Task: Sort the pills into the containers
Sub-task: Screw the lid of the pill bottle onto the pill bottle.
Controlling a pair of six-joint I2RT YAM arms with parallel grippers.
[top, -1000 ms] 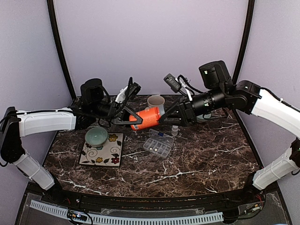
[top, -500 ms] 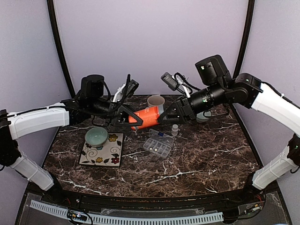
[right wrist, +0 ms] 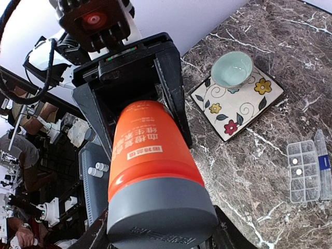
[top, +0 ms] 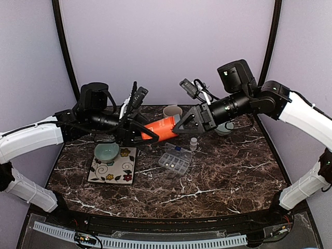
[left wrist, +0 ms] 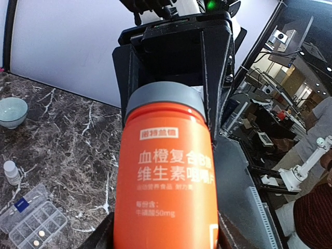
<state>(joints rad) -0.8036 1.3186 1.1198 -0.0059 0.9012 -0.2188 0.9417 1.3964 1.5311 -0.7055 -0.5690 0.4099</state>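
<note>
An orange pill bottle [top: 160,130] with a grey cap [right wrist: 161,212] hangs above the table's back, held from both ends. My left gripper [top: 141,134] is shut on its orange body [left wrist: 166,176]. My right gripper [top: 182,123] is shut on the cap [left wrist: 165,99]. The clear organiser box [top: 175,161] lies open on the marble below, its containers [right wrist: 305,171] mostly empty. Two white pills [right wrist: 295,162] sit in its compartments [left wrist: 34,224].
A pale green bowl [top: 106,151] stands on a floral tile [top: 116,168] at the left. A cream mug [top: 173,111] is at the back, a small white vial [top: 193,143] beside the box, and a second bowl [left wrist: 11,111] behind my right arm.
The left arm swung outward to the left and its gripper turned. The bottle has tilted, cap end higher, with both grippers still holding it.
</note>
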